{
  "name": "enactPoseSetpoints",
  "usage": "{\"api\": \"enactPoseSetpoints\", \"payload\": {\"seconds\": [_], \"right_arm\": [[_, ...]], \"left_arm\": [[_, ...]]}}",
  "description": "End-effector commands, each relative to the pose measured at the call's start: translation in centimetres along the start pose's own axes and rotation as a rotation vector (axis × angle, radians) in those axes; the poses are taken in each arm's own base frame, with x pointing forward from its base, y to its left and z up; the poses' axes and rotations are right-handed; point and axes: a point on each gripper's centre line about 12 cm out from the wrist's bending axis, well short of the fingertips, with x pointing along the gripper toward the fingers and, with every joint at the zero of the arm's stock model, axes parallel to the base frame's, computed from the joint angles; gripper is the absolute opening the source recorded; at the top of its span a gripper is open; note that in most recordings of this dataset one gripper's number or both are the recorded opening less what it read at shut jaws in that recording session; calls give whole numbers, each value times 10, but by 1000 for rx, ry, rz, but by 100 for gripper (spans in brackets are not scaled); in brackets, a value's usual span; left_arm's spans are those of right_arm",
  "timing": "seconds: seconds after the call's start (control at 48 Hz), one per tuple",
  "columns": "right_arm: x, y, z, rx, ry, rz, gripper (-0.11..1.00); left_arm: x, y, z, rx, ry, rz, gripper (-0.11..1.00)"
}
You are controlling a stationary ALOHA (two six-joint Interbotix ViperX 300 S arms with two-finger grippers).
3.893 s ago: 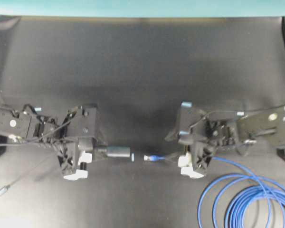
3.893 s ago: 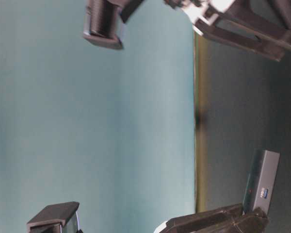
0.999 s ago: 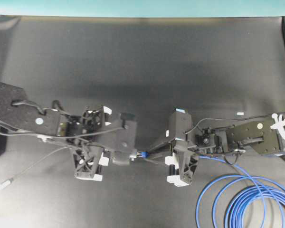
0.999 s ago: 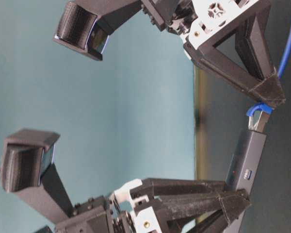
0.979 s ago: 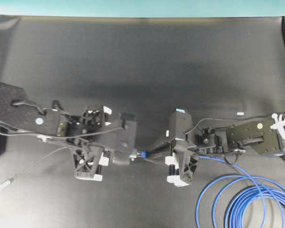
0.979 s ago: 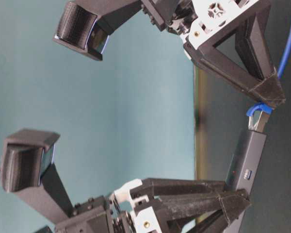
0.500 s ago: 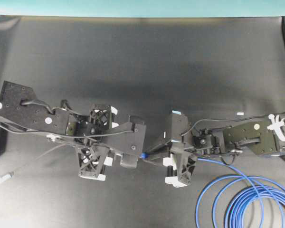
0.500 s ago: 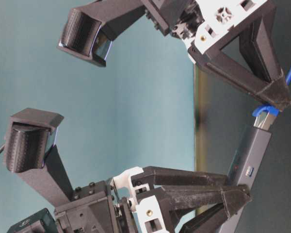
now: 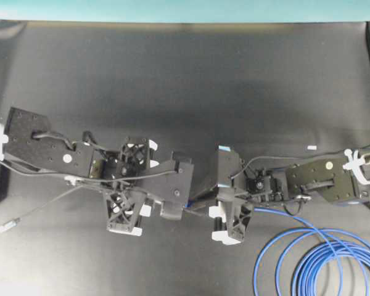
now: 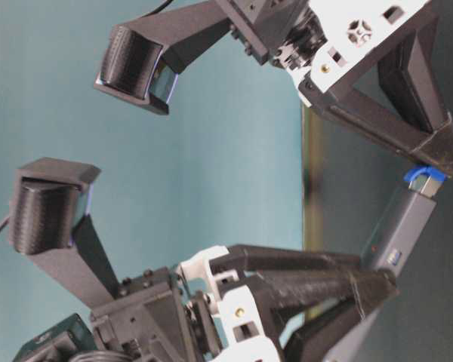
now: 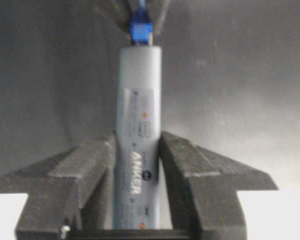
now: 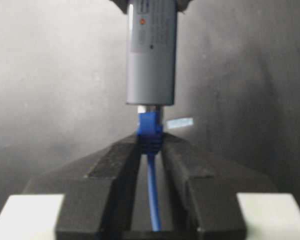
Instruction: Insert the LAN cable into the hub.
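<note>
The hub (image 11: 139,125), a slim grey bar, is clamped between the fingers of my left gripper (image 11: 138,147). It also shows in the right wrist view (image 12: 151,55) and the table-level view (image 10: 396,230). The LAN cable's blue-booted plug (image 12: 150,127) sits in the hub's end, with only a sliver of clear plug showing. My right gripper (image 12: 150,144) is shut on the plug's boot. From overhead the two grippers meet at mid-table, the left gripper (image 9: 174,206) and the right gripper (image 9: 200,202), with the plug (image 9: 188,203) barely visible between them. The blue cable coils (image 9: 314,262) lie at front right.
The hub's thin grey lead runs left to a small silver plug (image 9: 8,225) on the black tabletop (image 9: 185,86). A small white scrap (image 9: 311,147) lies at right. The teal wall is behind.
The gap between plug and hub has closed and the plug has gone into the hub's end. The left arm pushed right and the right arm came left.
</note>
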Motion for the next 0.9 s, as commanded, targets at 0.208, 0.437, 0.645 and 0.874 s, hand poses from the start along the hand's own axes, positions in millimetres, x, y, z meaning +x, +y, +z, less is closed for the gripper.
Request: {"api": "enactPoseSetpoints", "payload": {"seconds": [0.208, 0.437, 0.645, 0.874], "right_arm": [[-10, 4, 26, -4, -115, 22, 12], [-16, 2, 10, -5, -49, 13, 12], [-16, -1, -3, -1, 38, -6, 13], [-15, -5, -7, 5, 51, -16, 42]], "left_arm": [[-8, -1, -10, 1, -38, 1, 29], [-11, -3, -17, 2, -45, -2, 29], [-3, -1, -23, -23, -35, 1, 29], [8, -3, -32, -73, -31, -3, 29]]}}
